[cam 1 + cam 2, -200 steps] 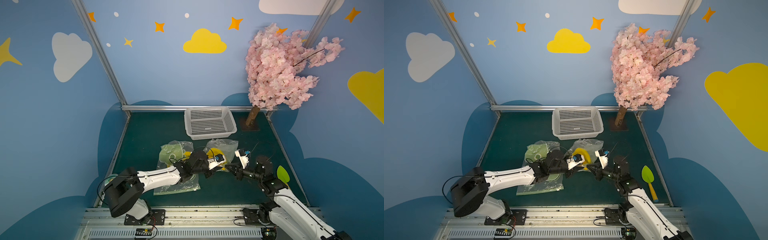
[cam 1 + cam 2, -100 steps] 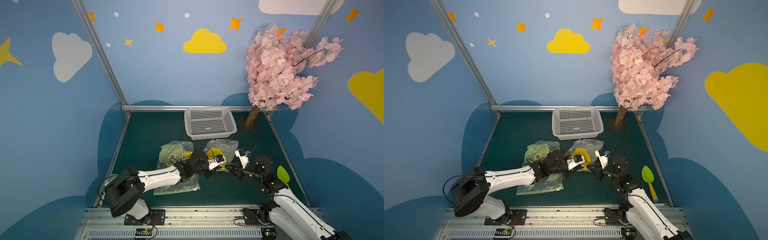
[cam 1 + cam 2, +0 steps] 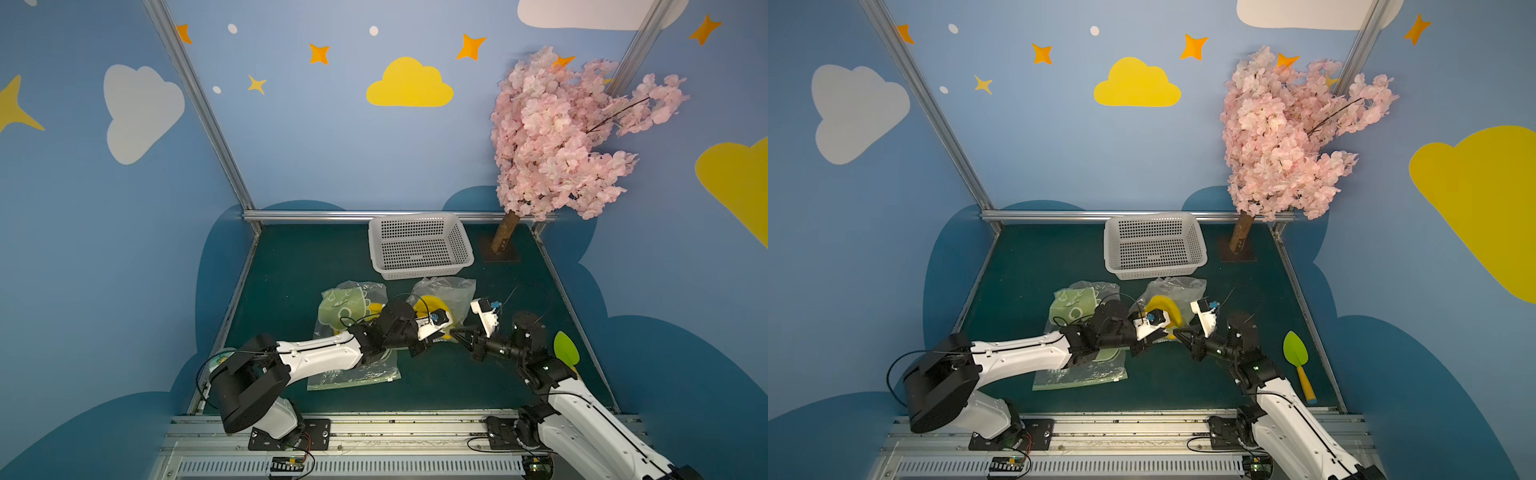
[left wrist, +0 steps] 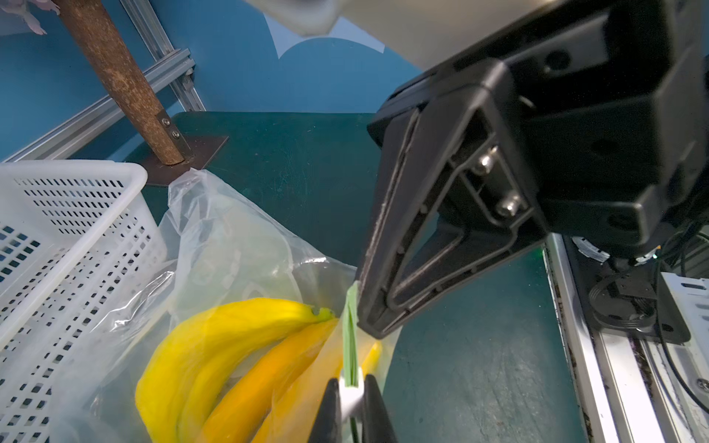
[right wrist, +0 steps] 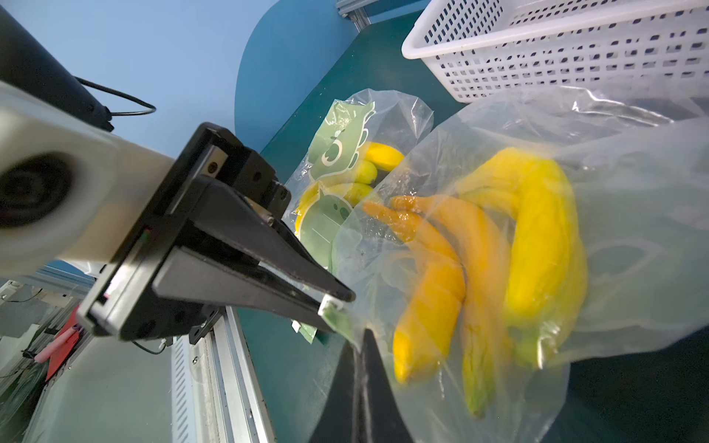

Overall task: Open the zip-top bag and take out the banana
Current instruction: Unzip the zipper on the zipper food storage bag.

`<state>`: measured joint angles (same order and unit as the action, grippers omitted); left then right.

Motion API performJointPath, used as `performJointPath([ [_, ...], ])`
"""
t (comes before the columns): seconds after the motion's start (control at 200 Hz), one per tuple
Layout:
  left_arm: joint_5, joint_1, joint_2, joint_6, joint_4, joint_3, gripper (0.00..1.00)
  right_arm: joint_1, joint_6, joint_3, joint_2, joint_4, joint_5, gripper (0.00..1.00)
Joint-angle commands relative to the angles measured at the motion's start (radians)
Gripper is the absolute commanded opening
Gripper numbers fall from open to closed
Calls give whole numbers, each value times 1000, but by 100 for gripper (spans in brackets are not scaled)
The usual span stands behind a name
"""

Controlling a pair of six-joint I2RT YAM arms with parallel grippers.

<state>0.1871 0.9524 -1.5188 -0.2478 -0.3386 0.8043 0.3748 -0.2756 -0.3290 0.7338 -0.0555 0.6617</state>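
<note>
The clear zip-top bag lies in front of the basket with a bunch of yellow bananas inside. My left gripper is shut on the white slider of the bag's green zip strip. My right gripper faces it tip to tip, shut on the bag's edge beside the strip. The bag's mouth is lifted a little between the two grippers.
A white perforated basket stands behind the bag, and a pink blossom tree at the back right. A green printed bag with bananas and a flat bag lie under my left arm. A green toy shovel lies right.
My left gripper's fingers have closed onto the white slider. Both arms and the bag have stayed nearly where they were.
</note>
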Motion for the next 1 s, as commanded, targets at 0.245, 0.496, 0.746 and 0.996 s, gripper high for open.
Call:
performJointPath([
  [0.245, -37, 2, -25, -7, 43, 7, 10, -1, -1, -5, -54, -36, -51, 0],
  [0.496, -40, 2, -40, 5, 53, 9, 10, -1, -15, 9, -75, -64, -89, 0],
  [0.746, -69, 2, -44, 11, 56, -4, 11, -2, -34, 18, -89, -92, -118, 0],
  [0.996, -93, 0, -56, 18, 80, -18, 11, -7, -47, 24, -99, -108, -148, 0],
])
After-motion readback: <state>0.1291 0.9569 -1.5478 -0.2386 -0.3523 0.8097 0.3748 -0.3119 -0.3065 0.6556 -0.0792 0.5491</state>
